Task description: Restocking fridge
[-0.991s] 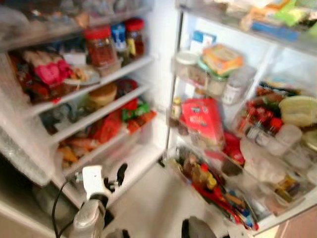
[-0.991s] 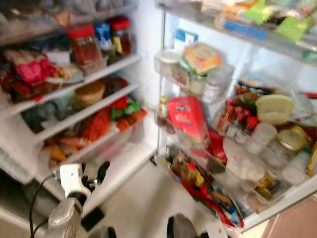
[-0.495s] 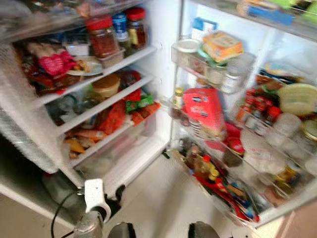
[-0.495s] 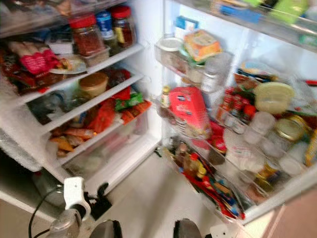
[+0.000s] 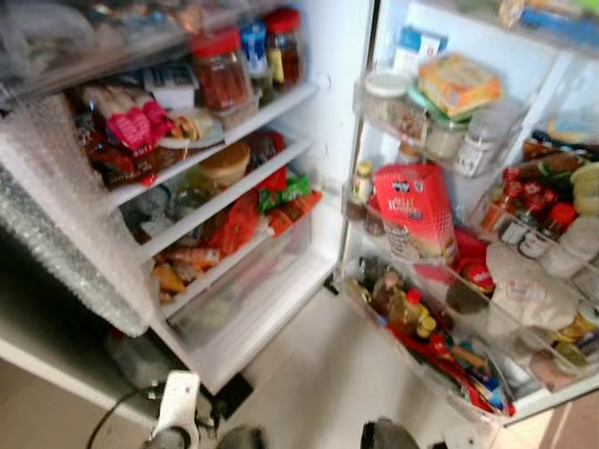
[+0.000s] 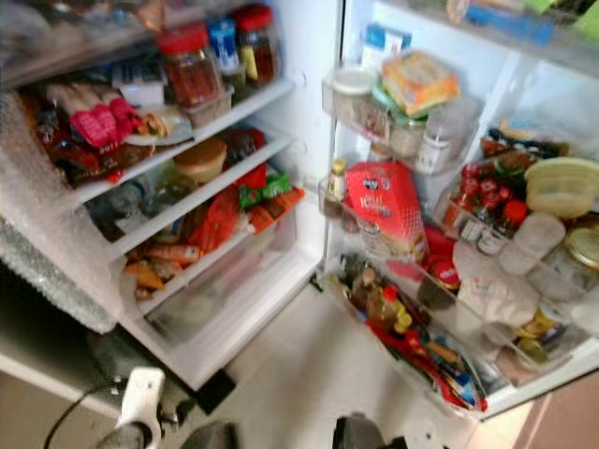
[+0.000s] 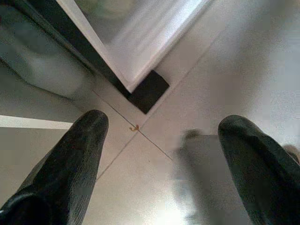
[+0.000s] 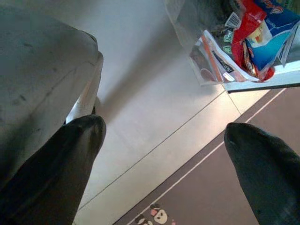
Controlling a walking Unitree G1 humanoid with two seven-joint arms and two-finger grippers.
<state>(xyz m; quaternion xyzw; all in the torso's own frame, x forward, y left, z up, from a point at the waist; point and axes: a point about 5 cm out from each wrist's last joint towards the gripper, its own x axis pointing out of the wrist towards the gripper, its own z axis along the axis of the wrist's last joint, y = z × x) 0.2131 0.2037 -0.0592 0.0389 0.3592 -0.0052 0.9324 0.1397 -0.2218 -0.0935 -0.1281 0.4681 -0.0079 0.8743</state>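
Observation:
The fridge (image 5: 323,112) stands open before me. Its shelves on the left hold red-lidded jars (image 5: 220,70), packets and a clear bottom drawer (image 5: 243,290). The door racks on the right carry a red carton (image 5: 418,210), small bottles (image 6: 487,220) and sauce bottles (image 5: 404,313). My left arm (image 5: 178,412) hangs low at the bottom left. In the left wrist view my left gripper (image 7: 161,140) is open over the floor tiles by the fridge's lower corner. My right gripper (image 8: 164,150) is open too, holding nothing, above the floor near the door's bottom rack (image 8: 248,42).
A bubble-textured sheet (image 5: 65,234) covers the fridge's left side. A black pad (image 7: 147,91) lies on the pale floor (image 5: 328,374) at the fridge corner. A brown mat (image 8: 225,187) borders the tiles. My grey body (image 8: 37,84) is beside the right gripper.
The whole view has shifted, so the fridge contents sit further right in frame. My left arm has sunk toward the bottom edge of the picture.

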